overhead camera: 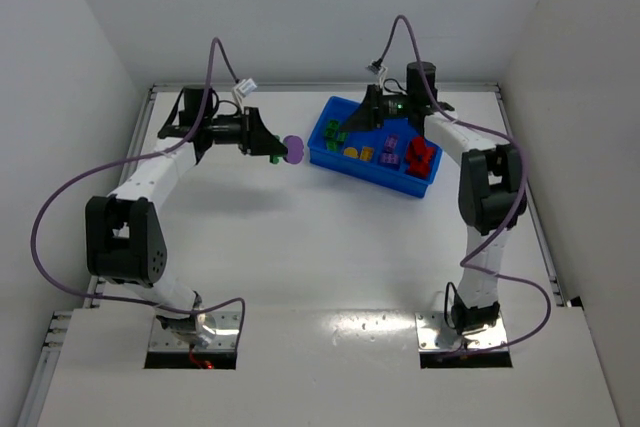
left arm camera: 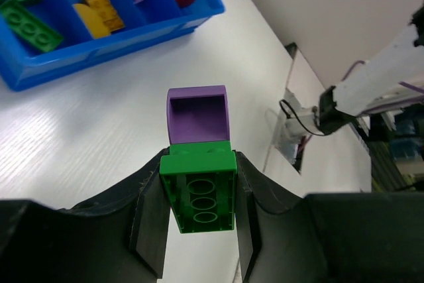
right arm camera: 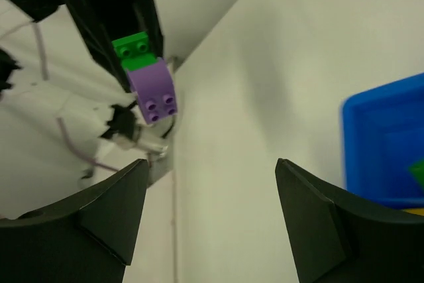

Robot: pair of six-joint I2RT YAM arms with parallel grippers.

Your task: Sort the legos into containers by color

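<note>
Left wrist, left gripper [left arm camera: 199,220]: clamped tight on green brick [left arm camera: 201,193], which is joined to purple brick [left arm camera: 197,116].
Right gripper [right arm camera: 211,183]: jaws wide apart, empty.
Bin [left arm camera: 99,54], upper left in left wrist view: holds green, yellow, purple and red legos [left arm camera: 99,10].

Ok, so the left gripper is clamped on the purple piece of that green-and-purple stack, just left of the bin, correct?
Not quite. The left gripper is clamped on the green brick. The purple piece sticks out free beyond the fingertips, as the left wrist view shows. The rest holds: the stack is just left of the blue bin.

One bin [overhead camera: 365,175], two arms [overhead camera: 150,182] [overhead camera: 487,187] — two joined legos [left arm camera: 199,157]
</note>
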